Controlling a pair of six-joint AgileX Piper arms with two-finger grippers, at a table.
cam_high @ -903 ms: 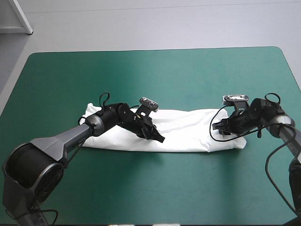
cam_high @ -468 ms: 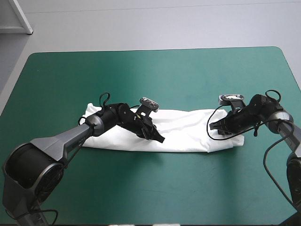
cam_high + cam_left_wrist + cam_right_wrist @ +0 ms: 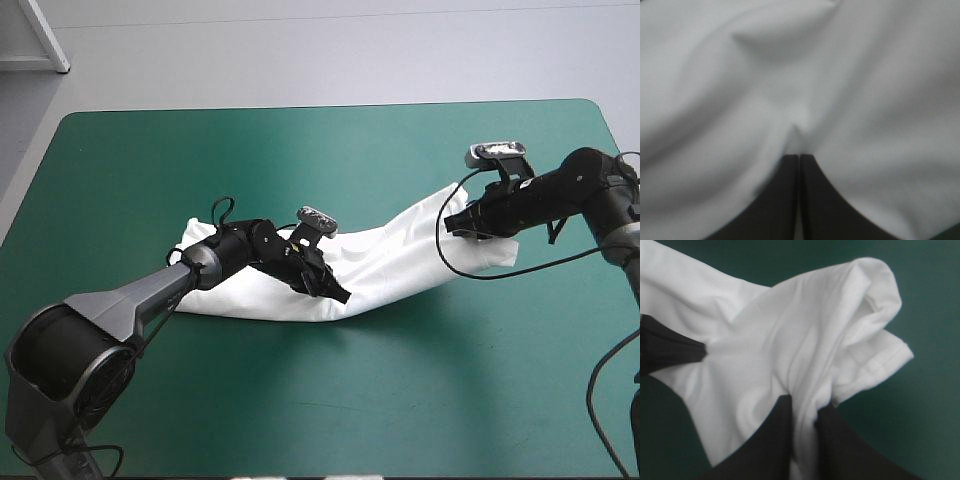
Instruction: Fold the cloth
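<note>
T-shirt (image 3: 805,330) within right pincer (image 3: 804,407)

The left gripper (image 3: 799,156) had its two black fingers (image 3: 782,200) pressed together into one pointed arch, a thin pale line between them. White T-shirt (image 3: 865,95) filled the view, puckering into a small fold right at the tips, soft ridges running beyond.

Bright, even overhead lighting. Tabletop (image 3: 120,160) shows mild sheen near centre. Soft shadow under lifted T-shirt (image 3: 400,250). Left wrist view dimmer.
</note>
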